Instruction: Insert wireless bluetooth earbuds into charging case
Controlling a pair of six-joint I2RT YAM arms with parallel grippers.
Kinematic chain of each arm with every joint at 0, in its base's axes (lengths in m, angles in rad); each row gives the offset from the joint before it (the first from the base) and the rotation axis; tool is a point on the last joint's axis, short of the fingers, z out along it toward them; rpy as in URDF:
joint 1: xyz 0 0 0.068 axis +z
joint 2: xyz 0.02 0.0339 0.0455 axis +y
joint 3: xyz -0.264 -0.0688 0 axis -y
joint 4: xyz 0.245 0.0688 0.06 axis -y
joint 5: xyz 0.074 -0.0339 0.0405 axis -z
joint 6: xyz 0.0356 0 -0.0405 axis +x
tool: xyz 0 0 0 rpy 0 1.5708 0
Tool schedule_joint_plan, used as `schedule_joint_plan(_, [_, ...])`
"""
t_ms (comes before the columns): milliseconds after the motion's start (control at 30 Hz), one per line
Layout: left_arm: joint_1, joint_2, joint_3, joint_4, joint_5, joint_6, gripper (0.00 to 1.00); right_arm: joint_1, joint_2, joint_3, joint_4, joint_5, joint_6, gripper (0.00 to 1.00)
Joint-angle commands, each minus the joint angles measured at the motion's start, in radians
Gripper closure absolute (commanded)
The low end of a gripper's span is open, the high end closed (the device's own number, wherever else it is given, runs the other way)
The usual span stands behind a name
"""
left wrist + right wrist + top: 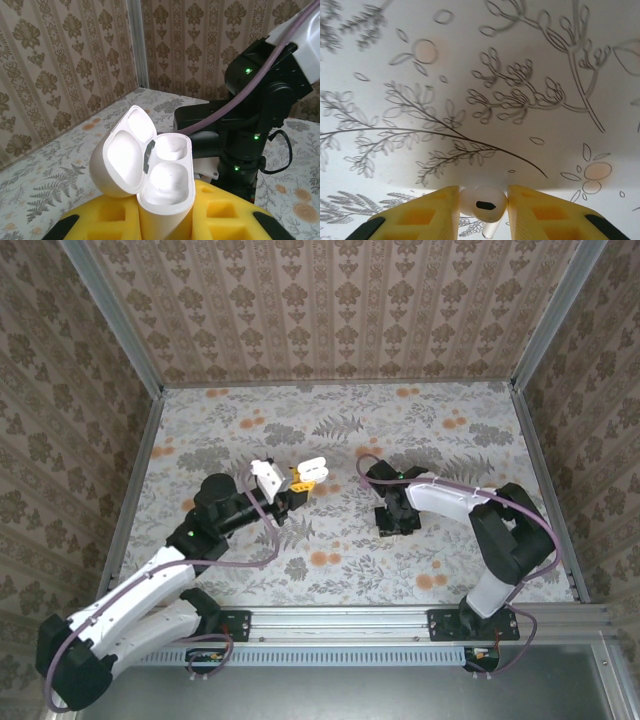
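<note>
**A:** What could go wrong here?

**B:** The earbud point(482, 202) is pinched at its rounded head. It could twist, slip and drop onto the table point(530, 65).

**A:** And the fingers?

**B:** The right fingers point(432, 212) are narrow, clamping that earbud. Farther off, the left fingers point(222, 212) grip the charging case point(167, 187), its lid open and both wells empty.

Left jaws grip a white charging case point(313, 468); right jaws point down at the table point(450, 440).

light: bright, diffuse | shadows: soft, grey patch ahead of right pincer point(482, 202) | wrist views: foreground slightly soft
</note>
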Motion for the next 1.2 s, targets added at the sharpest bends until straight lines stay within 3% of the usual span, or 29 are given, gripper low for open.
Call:
schedule_joint_plan(0, [-0.010, 0.020, 0.000, 0.087, 0.025, -0.024, 0.83, -0.006, -0.006, -0.017, 0.038, 0.031, 0.074, 0.67])
schedule_joint_plan(367, [-0.013, 0.012, 0.003, 0.064, 0.017, -0.016, 0.83, -0.008, 0.041, 0.031, -0.011, 0.020, -0.027, 0.59])
schedule_joint_plan(1167, [-0.015, 0.029, 0.013, 0.069, 0.021, -0.016, 0.83, -0.034, 0.062, 0.039, 0.012, -0.003, -0.068, 0.67])
